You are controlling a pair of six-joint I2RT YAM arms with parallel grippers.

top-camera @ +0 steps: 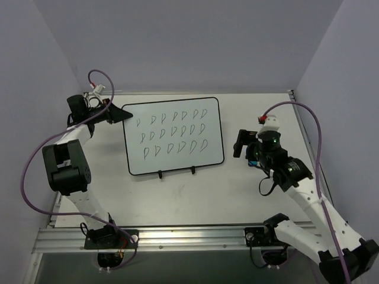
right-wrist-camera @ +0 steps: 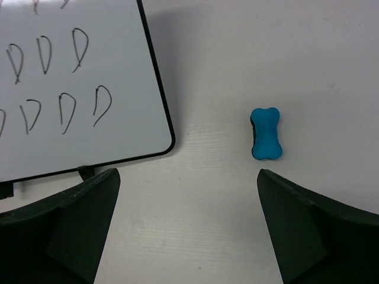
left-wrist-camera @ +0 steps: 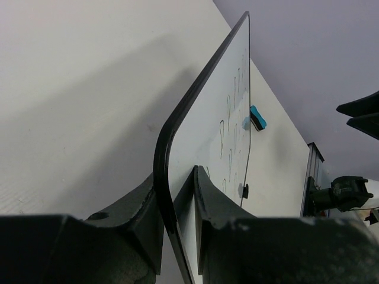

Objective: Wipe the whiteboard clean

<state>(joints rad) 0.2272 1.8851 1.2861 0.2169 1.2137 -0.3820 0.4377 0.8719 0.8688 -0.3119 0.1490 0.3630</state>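
The left pincer [left-wrist-camera: 176, 198] pinches the whiteboard [left-wrist-camera: 213, 133] corner; the right pincer [right-wrist-camera: 188, 176], spread above the eraser [right-wrist-camera: 265, 133] at right of frame, may nudge it aside if misaligned.

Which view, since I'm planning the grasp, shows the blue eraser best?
Right wrist: the blue eraser lies whole, unobstructed, seen from above. Left wrist shows it small, side-on, beyond the whiteboard. The top view shows it only partly.
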